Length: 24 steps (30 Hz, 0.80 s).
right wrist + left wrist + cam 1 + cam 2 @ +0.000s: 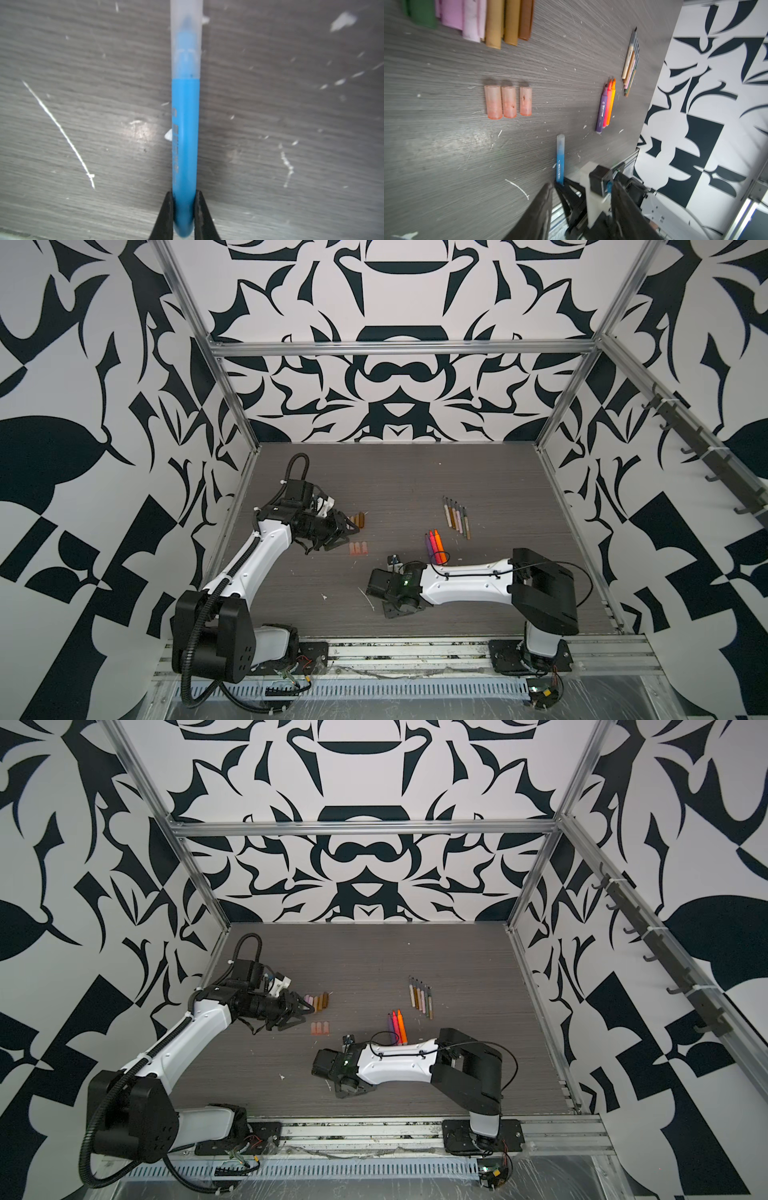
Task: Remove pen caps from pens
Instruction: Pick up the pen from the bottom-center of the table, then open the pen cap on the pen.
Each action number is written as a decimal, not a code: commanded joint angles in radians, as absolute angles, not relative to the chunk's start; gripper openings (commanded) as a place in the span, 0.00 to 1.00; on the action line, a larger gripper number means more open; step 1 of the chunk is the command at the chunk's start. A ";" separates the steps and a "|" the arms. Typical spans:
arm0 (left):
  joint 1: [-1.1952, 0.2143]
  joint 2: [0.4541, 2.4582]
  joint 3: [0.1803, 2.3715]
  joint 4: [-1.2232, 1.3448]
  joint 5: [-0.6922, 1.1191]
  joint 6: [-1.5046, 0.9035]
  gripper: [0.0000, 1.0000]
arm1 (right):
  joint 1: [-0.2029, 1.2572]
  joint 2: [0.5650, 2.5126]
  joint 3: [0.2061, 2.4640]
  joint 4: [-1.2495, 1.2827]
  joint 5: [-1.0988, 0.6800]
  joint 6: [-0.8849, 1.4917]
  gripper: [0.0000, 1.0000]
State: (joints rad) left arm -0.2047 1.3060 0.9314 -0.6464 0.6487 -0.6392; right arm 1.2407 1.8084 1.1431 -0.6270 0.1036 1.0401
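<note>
One blue pen (185,135), cap (186,41) on, clamped at its tail in right hand (184,194). Left hand (582,184): spread, empty. Three pinkish caps (508,101) loose on grey surface (446,145).

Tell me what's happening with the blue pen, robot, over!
Left gripper open, empty. Right gripper shut on blue pen, its cap still on. Nothing seen blocking the cap.

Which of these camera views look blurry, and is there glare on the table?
Left wrist view: the row of muted caps is smeared, and a glare patch sits on the table. Right wrist view: the blue pen is fairly crisp, a small sheen beside it. Both top views: evenly lit, no glare.
</note>
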 commanded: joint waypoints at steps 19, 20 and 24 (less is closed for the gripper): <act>-0.376 1.483 0.998 -0.498 0.720 -0.772 0.57 | 0.988 1.509 1.126 -0.499 -0.209 0.861 0.00; -0.378 1.490 1.001 -0.498 0.718 -0.770 0.57 | 0.988 1.515 1.135 -0.499 -0.218 0.857 0.00; -0.386 1.504 1.006 -0.498 0.707 -0.772 0.58 | 0.988 1.535 1.164 -0.487 -0.256 0.848 0.00</act>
State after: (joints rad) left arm -0.3801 1.4918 0.9726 -0.4976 0.6994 -0.7673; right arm 0.9886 1.5345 1.1160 -0.5186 -0.2134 0.8692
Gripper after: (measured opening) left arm 0.576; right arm 0.149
